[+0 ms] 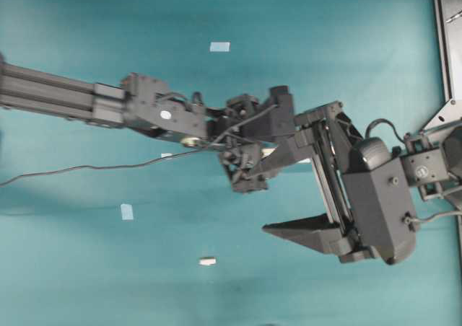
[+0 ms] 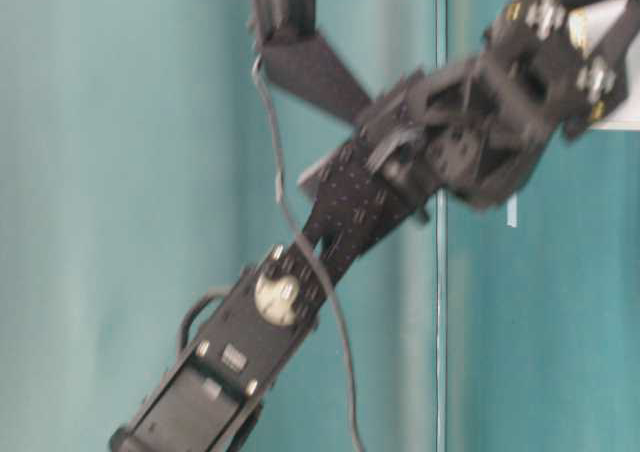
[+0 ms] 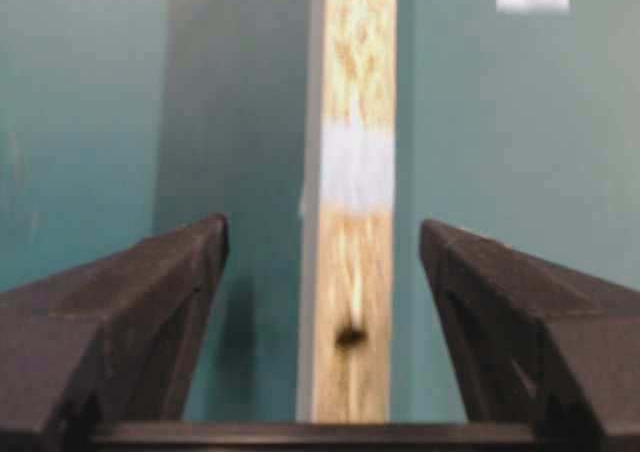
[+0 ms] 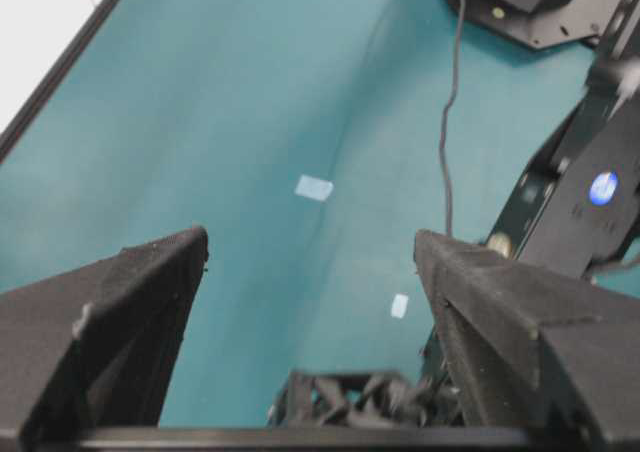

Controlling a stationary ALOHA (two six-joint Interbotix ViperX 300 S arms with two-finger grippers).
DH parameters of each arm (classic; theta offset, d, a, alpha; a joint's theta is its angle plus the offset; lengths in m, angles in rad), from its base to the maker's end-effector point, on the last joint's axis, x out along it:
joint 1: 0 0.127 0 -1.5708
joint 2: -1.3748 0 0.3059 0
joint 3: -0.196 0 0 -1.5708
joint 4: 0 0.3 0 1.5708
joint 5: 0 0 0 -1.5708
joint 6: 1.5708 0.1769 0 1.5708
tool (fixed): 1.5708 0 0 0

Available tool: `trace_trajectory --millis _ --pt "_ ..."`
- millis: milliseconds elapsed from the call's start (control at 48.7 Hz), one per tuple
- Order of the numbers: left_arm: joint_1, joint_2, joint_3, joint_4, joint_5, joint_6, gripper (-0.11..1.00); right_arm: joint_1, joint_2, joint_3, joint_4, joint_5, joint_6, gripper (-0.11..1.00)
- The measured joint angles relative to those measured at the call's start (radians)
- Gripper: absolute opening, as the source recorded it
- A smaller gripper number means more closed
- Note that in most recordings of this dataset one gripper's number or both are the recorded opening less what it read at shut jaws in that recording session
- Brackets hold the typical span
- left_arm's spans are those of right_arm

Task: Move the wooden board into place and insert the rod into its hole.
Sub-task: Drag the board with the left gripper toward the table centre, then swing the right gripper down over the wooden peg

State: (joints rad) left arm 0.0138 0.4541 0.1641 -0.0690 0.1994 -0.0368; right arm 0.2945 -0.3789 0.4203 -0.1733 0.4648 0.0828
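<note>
The wooden board (image 3: 352, 272) lies on the teal mat between the fingers of my left gripper (image 3: 322, 237). It carries a small dark hole (image 3: 350, 337) and a pale band (image 3: 358, 167) further along. The left jaws stand open, with a gap on each side of the board. In the overhead view the arms cover most of the board. The rod (image 1: 207, 261), a tiny cream peg, lies alone on the mat toward the front, away from both grippers. My right gripper (image 4: 310, 247) hangs wide open with nothing in it, high above the left gripper (image 1: 260, 149).
Pale-blue tape squares (image 1: 219, 47) (image 1: 127, 211) lie on the mat, and two show in the right wrist view (image 4: 313, 187) (image 4: 399, 305). A black cable (image 1: 86, 169) trails left from the left arm. A metal frame (image 1: 444, 45) borders the right side.
</note>
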Motion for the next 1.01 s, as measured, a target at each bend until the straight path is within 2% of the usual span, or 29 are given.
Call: trace_trajectory --millis 246,370,534,657,1006 --pt "-0.002 -0.038 0.135 0.0 -0.063 -0.002 0.77 0.0 0.0 0.008 -0.002 0.0 0.0 0.92" --pt "-0.002 -0.038 0.178 0.0 -0.179 0.0 0.76 0.0 0.0 0.011 -0.002 0.0 0.0 0.92" --pt "-0.006 -0.008 0.236 0.002 -0.399 0.002 0.76 0.002 0.009 0.011 -0.002 0.008 0.0 0.92" --pt "-0.009 0.011 0.262 0.0 -0.503 0.002 0.77 0.0 0.018 0.011 -0.002 0.025 0.0 0.92" --pt "-0.014 0.066 0.278 0.002 -0.646 0.054 0.76 0.002 0.048 0.008 0.003 0.081 0.021 0.92"
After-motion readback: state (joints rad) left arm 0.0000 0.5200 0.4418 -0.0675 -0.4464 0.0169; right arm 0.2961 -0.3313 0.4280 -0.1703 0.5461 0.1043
